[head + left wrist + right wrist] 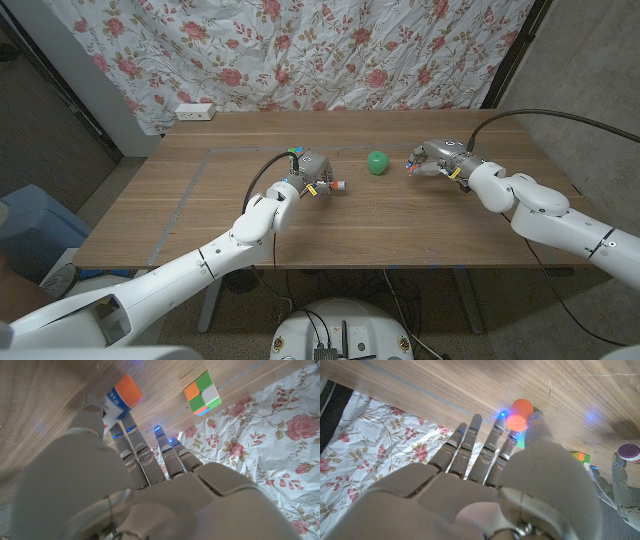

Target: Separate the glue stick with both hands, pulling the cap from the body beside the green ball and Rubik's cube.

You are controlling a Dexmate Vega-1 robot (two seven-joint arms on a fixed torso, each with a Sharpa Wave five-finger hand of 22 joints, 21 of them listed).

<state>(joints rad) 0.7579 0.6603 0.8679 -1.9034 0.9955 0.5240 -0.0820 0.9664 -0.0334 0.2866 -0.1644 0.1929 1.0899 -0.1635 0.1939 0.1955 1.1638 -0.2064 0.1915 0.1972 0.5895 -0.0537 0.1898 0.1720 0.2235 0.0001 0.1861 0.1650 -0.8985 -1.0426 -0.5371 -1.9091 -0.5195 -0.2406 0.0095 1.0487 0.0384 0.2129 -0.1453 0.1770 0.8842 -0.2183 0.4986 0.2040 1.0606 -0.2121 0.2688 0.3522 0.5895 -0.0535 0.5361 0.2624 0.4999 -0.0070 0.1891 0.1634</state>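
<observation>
Glue stick body (117, 402) is gripped by the left hand (312, 176), its orange cap (518, 414) by the right hand (438, 160).

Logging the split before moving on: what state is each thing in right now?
glue stick body: uncapped, held by the left hand.
cap: off the body, held by the right hand.
green ball: loose on the table, between the hands.
Rubik's cube: on the table, colours mixed.
</observation>
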